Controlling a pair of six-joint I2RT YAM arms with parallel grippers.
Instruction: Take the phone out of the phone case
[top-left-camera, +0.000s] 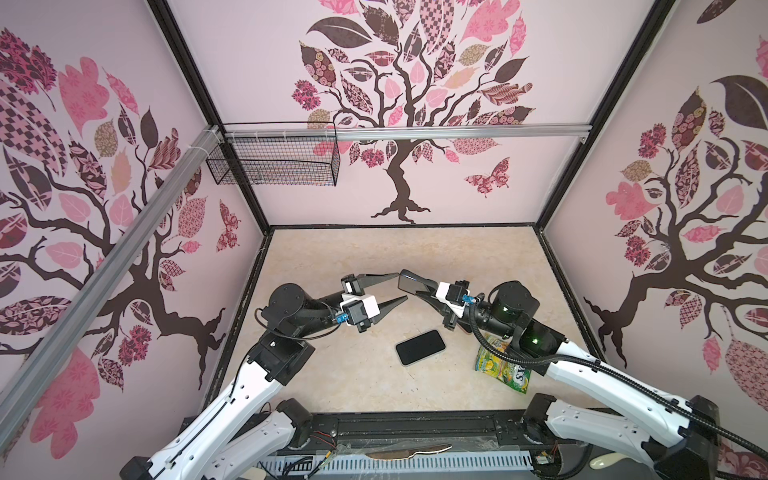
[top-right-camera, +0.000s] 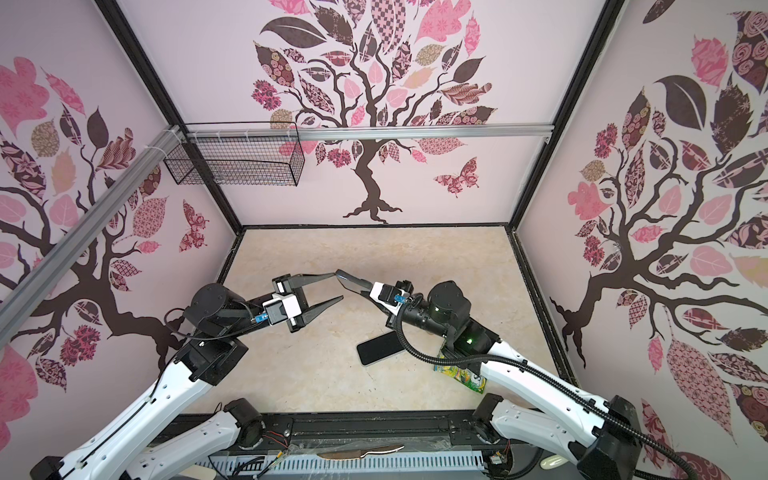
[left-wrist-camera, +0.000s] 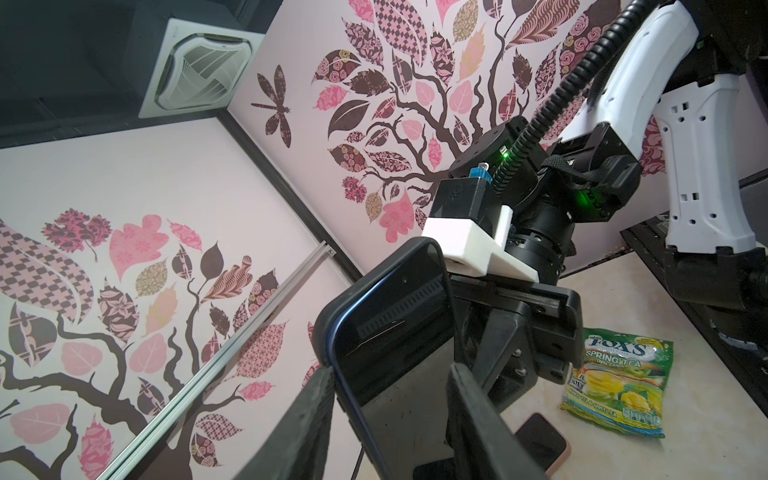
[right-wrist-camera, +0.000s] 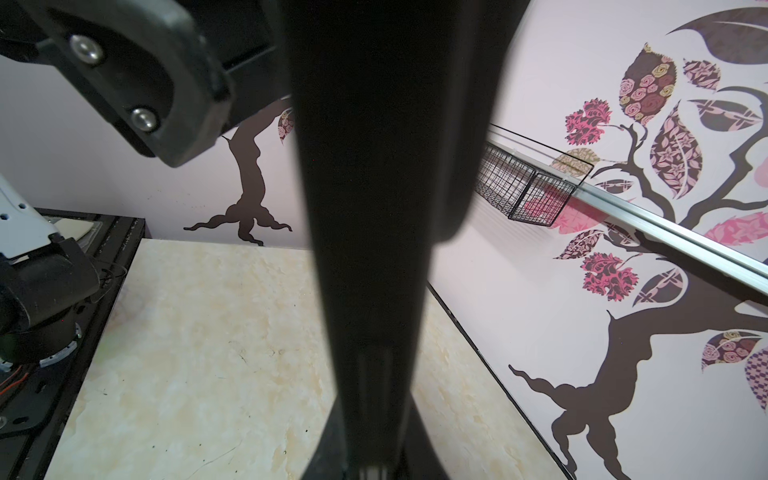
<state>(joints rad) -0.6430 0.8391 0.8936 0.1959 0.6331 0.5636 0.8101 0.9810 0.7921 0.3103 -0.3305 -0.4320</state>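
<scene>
Left wrist view is giving the best look: the phone, blue-edged, is sitting inside its black case, held up off the table between the two arms. The right gripper is clamping tight on one end. The left gripper is straddling the other end with jaws about half apart, one finger resting against the case rim; whether it is pinching I cannot tell. I'm guessing the phone is stiff, slick and breakable and the case rim bendy, so peeling at a corner looks wisest. Both top views are adding a second phone lying flat below; the right wrist view is showing a dark blur down the middle, with table and wall around it.
</scene>
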